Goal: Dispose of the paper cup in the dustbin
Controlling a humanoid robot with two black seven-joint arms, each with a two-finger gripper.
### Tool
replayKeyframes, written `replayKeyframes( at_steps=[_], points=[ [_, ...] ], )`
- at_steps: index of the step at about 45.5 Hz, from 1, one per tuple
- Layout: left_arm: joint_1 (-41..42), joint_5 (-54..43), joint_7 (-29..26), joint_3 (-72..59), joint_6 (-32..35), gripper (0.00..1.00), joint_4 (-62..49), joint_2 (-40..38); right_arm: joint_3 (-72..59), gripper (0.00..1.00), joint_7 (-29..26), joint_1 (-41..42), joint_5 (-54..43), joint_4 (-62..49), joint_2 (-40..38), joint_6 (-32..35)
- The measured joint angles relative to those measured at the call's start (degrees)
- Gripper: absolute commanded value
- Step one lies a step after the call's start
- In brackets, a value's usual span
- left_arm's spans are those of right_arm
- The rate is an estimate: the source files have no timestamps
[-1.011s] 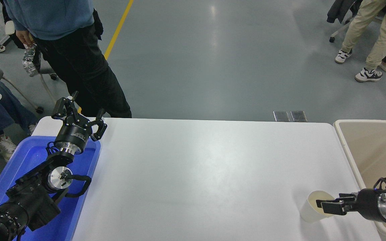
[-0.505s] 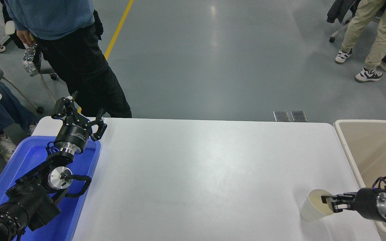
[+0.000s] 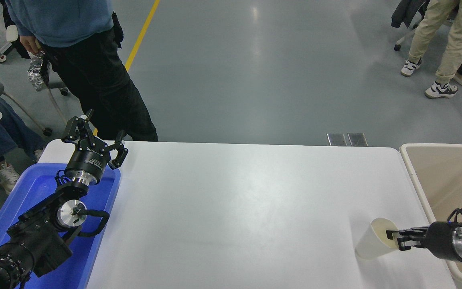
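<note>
I am holding the right gripper [image 3: 393,237] at the rim of the paper cup [image 3: 373,243], with its fingers drawn together on the near side of the rim; one finger appears to be inside the mouth and one outside, so I am reading this as a pinch on the cup wall. The paper cup is sitting directly ahead of the gripper tips, tilted, with its mouth toward the gripper and its base on the white surface [image 3: 235,208]. The dustbin [image 3: 415,176] is lying just behind and beside the gripper, toward the wrist, with its rim running under the arm.

I am keeping the left gripper [image 3: 94,138] parked far across the surface, above the blue tray [image 3: 34,188], with its fingers spread and holding nothing.

Failure conditions I am watching for:

- Wall collapse. The cup is thin paper and I am gripping one wall only. Excess closing force is likely to crease the rim and let the cup slide out.
- Slip during lift. The grip is at the rim and off centre, so the cup may swing or drop when it leaves the surface.
- Rim strike. The dustbin rim is close to the arm. A low transfer path is likely to knock the cup against it.
- Early release. Opening before the cup is over the dustbin interior would drop it on the surface.
</note>
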Motion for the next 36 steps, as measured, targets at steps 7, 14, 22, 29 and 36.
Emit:
replayKeyframes(
  at_steps=[7, 14, 22, 29, 36],
  points=[
    [0.00, 0.00, 0.00, 0.00, 0.00, 1.00, 0.00, -0.03, -0.01, 0.00, 0.10, 2.50, 0.00, 2.74, -3.69, 0.41],
    [0.00, -0.01, 0.00, -0.01, 0.00, 1.00, 0.00, -0.02, -0.01, 0.00, 0.12, 5.21, 0.00, 6.26, -8.22, 0.59],
    [0.00, 0.00, 0.02, -0.03, 0.00, 1.00, -0.01, 0.00, 0.08, 0.00, 0.02, 8.39, 0.00, 9.24, -12.62, 0.72],
    [0.00, 0.00, 0.06, -0.03, 0.00, 1.00, -0.03, 0.00, 0.54, 0.00, -1.17, 10.95, 0.00, 11.89, -16.42, 1.17],
    [0.00, 0.00, 0.06, -0.03, 0.00, 1.00, -0.02, -0.01, 0.93, 0.00, -1.98, 14.85, 0.00, 15.08, -20.15, 2.96]
  ],
)
